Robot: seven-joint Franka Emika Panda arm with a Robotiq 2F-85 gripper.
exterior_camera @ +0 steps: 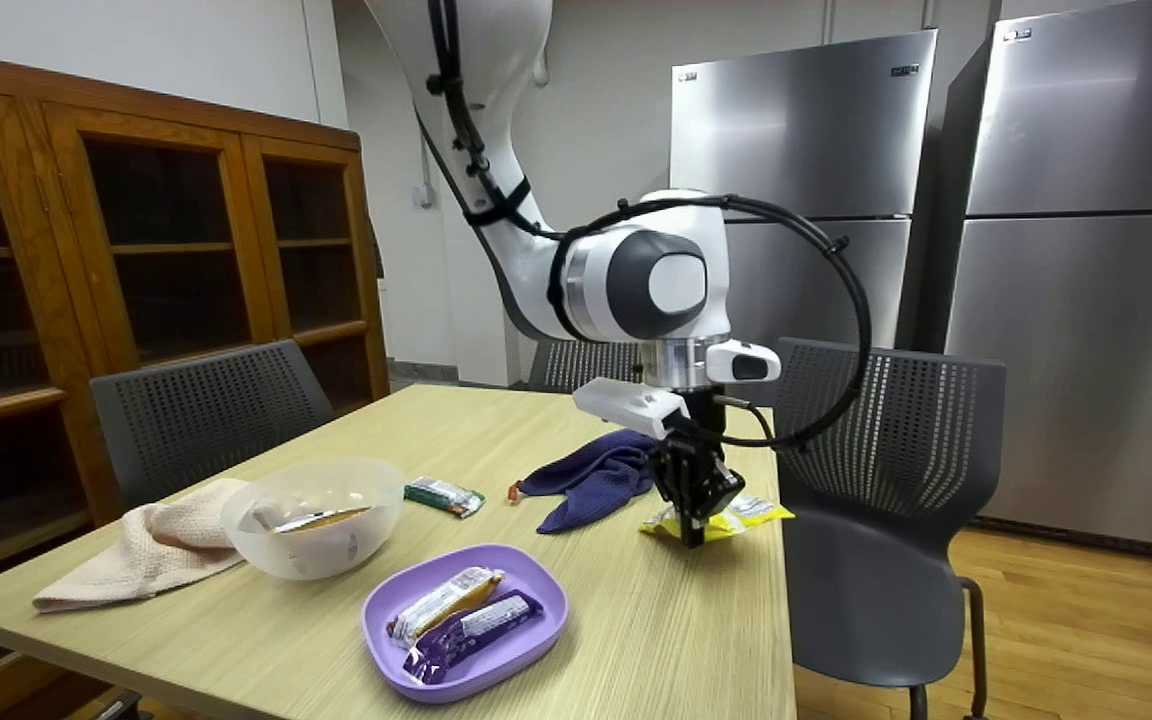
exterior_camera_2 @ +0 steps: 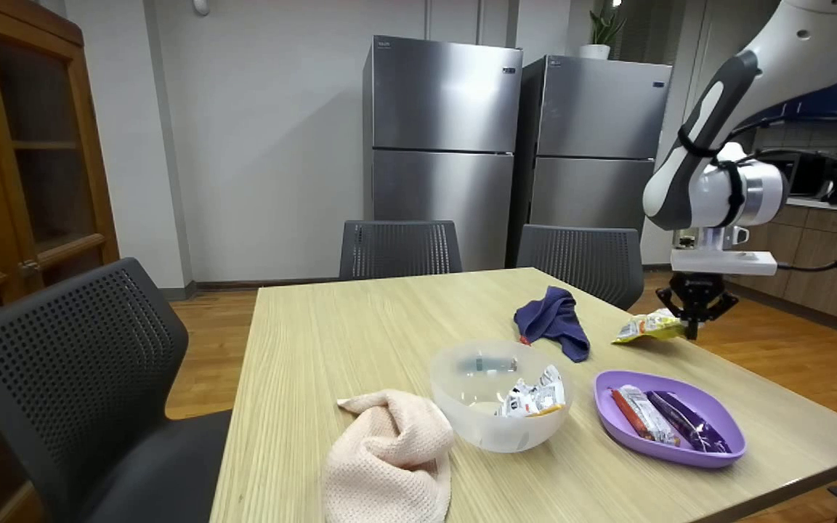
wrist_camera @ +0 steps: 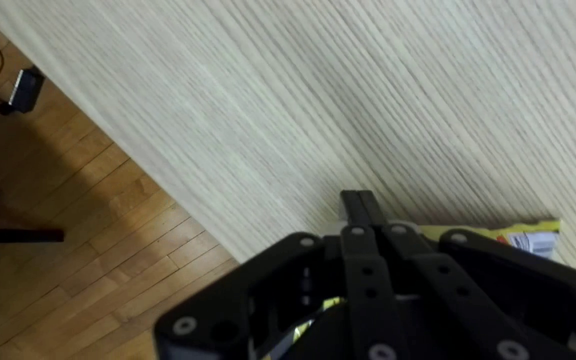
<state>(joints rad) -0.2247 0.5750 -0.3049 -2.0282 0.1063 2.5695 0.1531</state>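
A crinkled yellow packet (exterior_camera: pixel 758 510) with pale patches lies near the table's side edge, visible in both exterior views. My gripper (exterior_camera: pixel 693 537) points down right against it, its tips above the tabletop. In the wrist view the fingers of the gripper (wrist_camera: pixel 357 195) stand flush together, with nothing seen between their tips. Part of the yellow packet (wrist_camera: pixel 498 232) shows beside and beneath the finger linkage; the rest is hidden by the gripper. Whether any of its film is pinched higher up, I cannot tell. A dark blue cloth (exterior_camera: pixel 596 485) lies crumpled close by.
A purple dish (exterior_camera: pixel 536 585) holds two wrapped bars. A translucent bowl (exterior_camera: pixel 311 555) contains a wrapped packet, with a pink cloth (exterior_camera: pixel 161 550) beside it. A green bar (exterior_camera: pixel 446 496) lies behind the bowl. A dark chair (exterior_camera: pixel 886 580) stands against the table edge by the gripper.
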